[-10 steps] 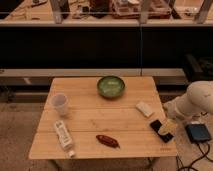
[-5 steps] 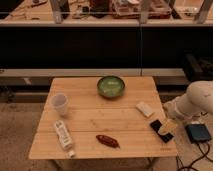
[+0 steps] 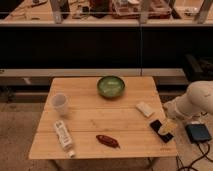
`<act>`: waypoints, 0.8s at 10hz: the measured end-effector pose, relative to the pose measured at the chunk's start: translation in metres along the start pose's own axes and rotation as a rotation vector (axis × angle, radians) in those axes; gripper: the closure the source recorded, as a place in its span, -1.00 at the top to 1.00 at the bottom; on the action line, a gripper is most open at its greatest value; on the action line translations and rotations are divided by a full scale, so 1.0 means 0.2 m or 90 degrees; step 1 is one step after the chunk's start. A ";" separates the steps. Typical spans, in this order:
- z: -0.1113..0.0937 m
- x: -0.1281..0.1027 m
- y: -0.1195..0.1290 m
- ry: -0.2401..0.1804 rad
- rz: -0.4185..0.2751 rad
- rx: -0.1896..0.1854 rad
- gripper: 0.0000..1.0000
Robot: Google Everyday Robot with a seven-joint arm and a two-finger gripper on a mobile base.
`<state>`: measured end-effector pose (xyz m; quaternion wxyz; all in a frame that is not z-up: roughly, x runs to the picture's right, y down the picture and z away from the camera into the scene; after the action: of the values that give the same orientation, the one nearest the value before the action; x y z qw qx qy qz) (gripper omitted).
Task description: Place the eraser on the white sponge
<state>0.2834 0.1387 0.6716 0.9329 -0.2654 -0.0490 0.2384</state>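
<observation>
Fingers spread, empty: gripper [image 3: 168,127] high over eraser [image 3: 158,130].
Eraser flat on table [image 3: 100,122], just front-right of white sponge [image 3: 145,108], apart; long axis diagonal; gripper on its side away from sponge.

It looks like a robotics lab or workshop: cluttered workbenches [image 3: 100,10] run across 12 o'clock, behind a light wooden slatted table [image 3: 100,120]. At 4 o'clock the gripper [image 3: 167,126] hovers near a cabled dark blue box [image 3: 198,132].
</observation>
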 end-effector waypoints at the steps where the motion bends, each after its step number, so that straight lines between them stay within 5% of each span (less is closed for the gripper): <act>1: 0.00 0.00 0.00 0.000 0.000 0.000 0.60; 4: 0.01 0.01 0.00 0.004 0.001 -0.001 0.60; 8: 0.24 0.24 0.02 0.074 0.007 0.006 0.60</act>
<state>0.3131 0.1871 0.7088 0.9341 -0.2748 0.0080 0.2277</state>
